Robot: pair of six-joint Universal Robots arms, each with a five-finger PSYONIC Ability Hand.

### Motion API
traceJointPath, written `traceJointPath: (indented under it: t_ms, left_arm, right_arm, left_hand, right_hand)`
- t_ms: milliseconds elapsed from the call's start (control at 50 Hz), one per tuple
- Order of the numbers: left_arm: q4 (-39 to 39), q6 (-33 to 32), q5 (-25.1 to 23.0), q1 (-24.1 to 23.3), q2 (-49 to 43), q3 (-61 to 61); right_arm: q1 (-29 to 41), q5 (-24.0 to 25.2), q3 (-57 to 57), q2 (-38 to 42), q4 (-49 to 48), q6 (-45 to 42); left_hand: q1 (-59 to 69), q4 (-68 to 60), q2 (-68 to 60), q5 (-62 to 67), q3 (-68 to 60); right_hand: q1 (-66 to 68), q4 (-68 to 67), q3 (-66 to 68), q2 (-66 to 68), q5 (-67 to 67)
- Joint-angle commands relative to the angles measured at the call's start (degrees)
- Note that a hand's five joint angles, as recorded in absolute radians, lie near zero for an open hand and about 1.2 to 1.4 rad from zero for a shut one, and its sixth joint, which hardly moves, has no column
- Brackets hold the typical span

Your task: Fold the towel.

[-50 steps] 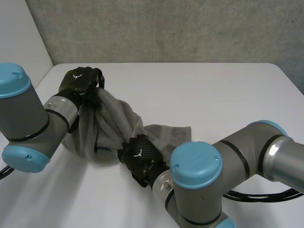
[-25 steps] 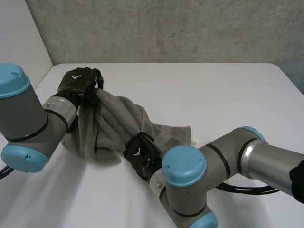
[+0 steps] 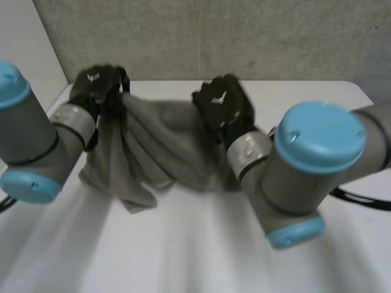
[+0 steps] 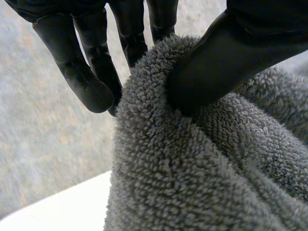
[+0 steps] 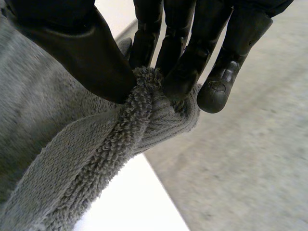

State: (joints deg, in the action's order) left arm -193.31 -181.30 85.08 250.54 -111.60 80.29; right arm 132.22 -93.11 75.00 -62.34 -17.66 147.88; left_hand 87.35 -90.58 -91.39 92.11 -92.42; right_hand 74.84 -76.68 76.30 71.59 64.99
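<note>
Plain white table (image 3: 201, 244) with a smooth matte top fills the lower part of the head view, and there's a rough grey concrete-looking wall (image 3: 244, 36) across the top of the frame. The grey terry-cloth towel (image 3: 153, 143) hangs bunched between the two hands, middle left of the frame. It's loopy pile all over, with a flatter woven band by one hem in the right wrist view. The black left hand (image 3: 98, 85), upper left, pinches a wad of the towel's top edge between thumb and fingers. The black right hand (image 3: 223, 107), upper centre, is clamped on the other end, thumb on one side of the hemmed edge and fingers (image 5: 178, 72) on the other. Soft folds droop from both grips toward the lower left. I think the lowest flap touches the table, but I can't quite tell.
</note>
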Motion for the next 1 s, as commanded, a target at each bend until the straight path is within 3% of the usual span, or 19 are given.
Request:
traceJointPath:
  t_ms: [20, 100, 180, 220, 320, 420, 440, 520, 580, 600, 700, 720, 760, 800, 880, 920, 1000]
  left_arm:
    - [-0.84, 0.59, 0.35, -0.06, -0.20, -13.30]
    - [-4.43, 2.43, 0.44, -0.76, 0.68, -14.02]
    - [-6.82, 5.68, 0.44, -1.29, 3.57, -7.99]
    - [-6.21, 5.87, 0.35, -1.99, 4.37, -4.09]
    - [-4.80, 4.90, 0.09, -6.21, 5.87, 8.30]
    - [-4.80, -0.62, 0.35, -12.43, 5.34, 21.64]
    - [-4.80, -0.64, 0.35, -12.45, 5.34, 21.66]
    - [-4.62, -7.12, 0.53, -19.63, 2.27, 23.68]
    - [-4.62, -9.24, 1.14, -22.90, 2.26, 23.59]
    - [-4.62, -9.25, 1.14, -22.91, 2.26, 23.59]
    - [-4.71, -9.42, 4.74, -21.51, 7.09, 21.75]
    - [-4.71, -9.42, 4.75, -21.50, 7.10, 21.75]
    - [-4.62, -9.42, 5.36, -18.97, 8.50, 19.91]
    - [-4.45, -9.42, 5.36, -17.30, 8.76, 18.94]
    - [-3.75, -9.51, 5.36, -13.33, 8.85, 16.65]
    - [-2.26, -9.42, 5.19, -9.04, 7.90, 14.20]
    - [0.30, -9.69, 5.10, -6.56, 4.99, 11.55]
  right_arm:
    - [-5.74, 0.64, -6.26, 0.03, -1.49, 3.11]
    - [-8.11, 3.80, -6.88, -1.64, -5.19, 7.94]
    - [-9.70, 6.45, -6.27, -2.44, -2.56, 8.57]
    - [-11.80, 8.98, -5.92, -1.48, 2.69, 8.57]
    - [-16.63, 9.96, -5.48, 2.74, 12.09, 8.57]
    - [-19.37, 10.40, -3.46, 4.07, 15.99, 8.22]
    - [-20.24, 10.66, -2.41, 4.07, 15.99, 8.22]
    - [-21.48, 11.10, -0.38, 3.98, 16.08, 8.30]
    - [-21.30, 11.02, 1.20, 3.36, 16.16, 8.30]
    - [-21.13, 11.02, 2.07, 2.23, 16.16, 8.22]
    - [-21.57, 10.84, 5.50, -2.25, 15.29, 8.04]
    - [-21.65, 10.84, 6.20, -2.70, 14.68, 7.69]
    - [-21.83, 10.67, 7.08, -2.96, 13.80, 6.91]
    - [-22.18, 10.14, 8.14, -3.23, 12.74, 5.40]
    - [-23.41, 9.35, 11.74, -3.75, 10.11, -0.12]
    - [-23.59, 8.82, 12.89, -3.84, 9.31, -1.63]
    - [-23.94, 7.68, 14.65, -4.02, 7.56, -3.73]
  left_hand:
    - [-7.35, 10.58, 11.39, -22.11, 12.42]
    - [-7.35, 10.58, 11.39, -22.11, 12.42]
    - [-7.35, 10.58, 11.39, -22.11, 12.42]
    - [-7.35, 10.58, 11.39, -22.11, 12.42]
    - [-7.35, 10.58, 11.39, -22.11, 12.42]
    - [-7.35, 10.58, 11.39, -22.11, 12.42]
    - [-7.35, 10.58, 11.39, -22.11, 12.42]
    - [-7.35, 10.58, 11.39, -22.11, 12.42]
    - [-21.22, 24.45, 25.26, -35.97, 26.29]
    - [-21.29, 24.52, 25.33, -36.05, 26.36]
    - [-50.34, 53.57, 54.38, -65.09, 55.41]
    - [-50.39, 53.62, 54.43, -65.15, 55.46]
    - [-64.61, 67.84, 68.65, -79.37, 69.68]
    - [-69.19, 72.41, 73.22, -83.94, 74.25]
    - [-69.40, 72.63, 73.44, -84.16, 74.47]
    - [-66.90, 70.13, 70.94, -81.65, 71.97]
    - [-62.50, 65.73, 66.54, -77.26, 67.57]
  right_hand:
    - [5.16, -3.32, 3.70, 8.41, 5.01]
    - [5.16, -3.32, 3.70, 8.41, 5.01]
    - [5.16, -3.32, 3.70, 8.41, 5.01]
    - [5.16, -3.32, 3.70, 8.41, 5.01]
    - [5.16, -3.32, 3.70, 8.41, 5.01]
    - [5.16, -3.32, 3.70, 8.41, 5.01]
    - [5.16, -3.32, 3.70, 8.41, 5.01]
    - [5.16, -3.32, 3.70, 8.41, 5.01]
    - [5.16, -3.32, 3.70, 8.41, 5.01]
    - [5.16, -3.32, 3.70, 8.41, 5.01]
    - [5.16, -3.32, 3.70, 8.41, 5.01]
    - [5.16, -3.32, 3.70, 8.41, 5.01]
    - [5.16, -3.32, 3.70, 8.41, 5.01]
    - [5.16, -3.32, 3.70, 8.41, 5.01]
    - [5.16, -3.32, 3.70, 8.41, 5.01]
    - [5.16, -3.32, 3.70, 8.41, 5.01]
    - [5.16, -3.32, 3.70, 8.41, 5.01]
